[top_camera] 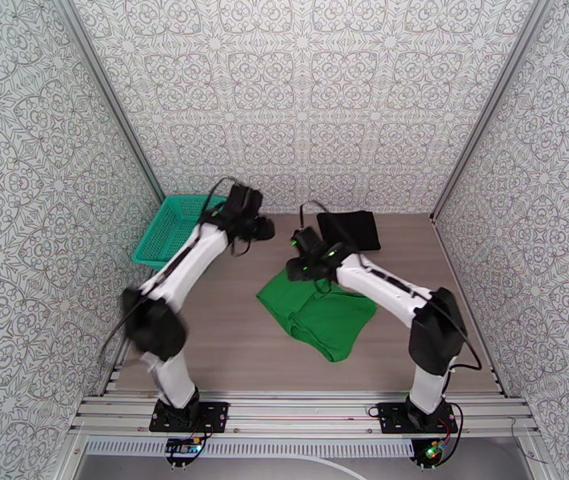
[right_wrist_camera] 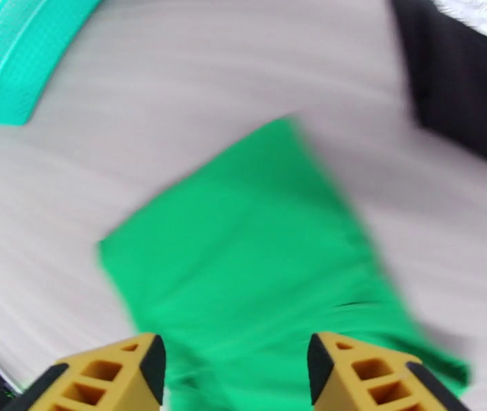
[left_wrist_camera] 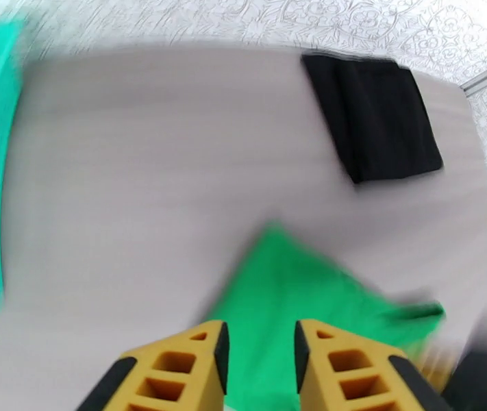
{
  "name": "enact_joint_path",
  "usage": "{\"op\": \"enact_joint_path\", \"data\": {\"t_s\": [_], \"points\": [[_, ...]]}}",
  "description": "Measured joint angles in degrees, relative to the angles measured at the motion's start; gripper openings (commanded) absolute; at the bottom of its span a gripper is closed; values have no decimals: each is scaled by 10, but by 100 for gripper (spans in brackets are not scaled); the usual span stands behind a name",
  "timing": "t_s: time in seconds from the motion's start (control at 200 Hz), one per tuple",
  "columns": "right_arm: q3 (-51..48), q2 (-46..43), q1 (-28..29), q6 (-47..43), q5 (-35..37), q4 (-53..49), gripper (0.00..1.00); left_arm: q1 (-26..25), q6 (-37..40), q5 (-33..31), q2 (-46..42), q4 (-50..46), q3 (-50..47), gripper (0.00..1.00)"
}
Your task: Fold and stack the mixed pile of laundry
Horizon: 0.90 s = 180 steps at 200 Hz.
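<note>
Partly folded green shirt (top_camera: 320,314) flat on the tabletop (top_camera: 228,354), just below and ahead of the right jaws, which stand wide and empty. Left jaws parted only narrowly, also empty, with the shirt farther ahead of them. Long axis apparently slanting across the right jaws' line, not square to it. Right arm (top_camera: 380,290) nearer, so likely the better placed for the next fold. Folded black shirt (top_camera: 350,230) ahead and right of both jaws, apart from the green. From above, shows the rumpled near edge; from the blurred wrists, gives the far corner and a basket (top_camera: 168,230) off to the left.
</note>
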Motion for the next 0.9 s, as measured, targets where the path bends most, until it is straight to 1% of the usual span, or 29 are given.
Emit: {"op": "enact_joint_path", "data": {"t_s": [0.02, 0.045, 0.095, 0.145, 0.21, 0.285, 0.355, 0.405, 0.495, 0.625, 0.67, 0.755, 0.9], "points": [[1, 4, -10, -12, -3, -2, 71, -3, -13, 0, -14, 7, -32, 25], [3, 12, -25, -30, -7, -5, 73, -9, -29, 1, -31, 21, -81, 24], [12, 31, -46, -65, -12, -10, 73, -21, -53, 1, -38, 45, -160, 22], [29, 60, -61, -95, -17, -17, 73, -35, -81, 2, -25, 69, -224, 19], [57, 104, -69, -130, -21, -23, 70, -52, -106, 6, 4, 83, -276, 16], [82, 147, -72, -156, -26, -24, 63, -65, -127, 11, 45, 97, -290, 11], [96, 181, -74, -167, -33, -25, 58, -68, -139, 13, 67, 102, -277, 9], [97, 197, -75, -170, -37, -25, 52, -68, -141, 15, 82, 121, -264, 9], [85, 210, -76, -161, -46, -20, 37, -68, -140, 17, 106, 113, -235, 8], [40, 208, -78, -123, -52, 5, 21, -59, -132, 31, 139, 87, -189, 8], [25, 197, -78, -100, -50, 19, 20, -53, -122, 39, 153, 71, -167, 8], [-24, 169, -77, -42, -40, 47, 21, -38, -99, 51, 198, 48, -104, 8], [-145, 99, -75, 85, -26, 128, 22, -5, -53, 60, 286, 12, 33, 8]]}}
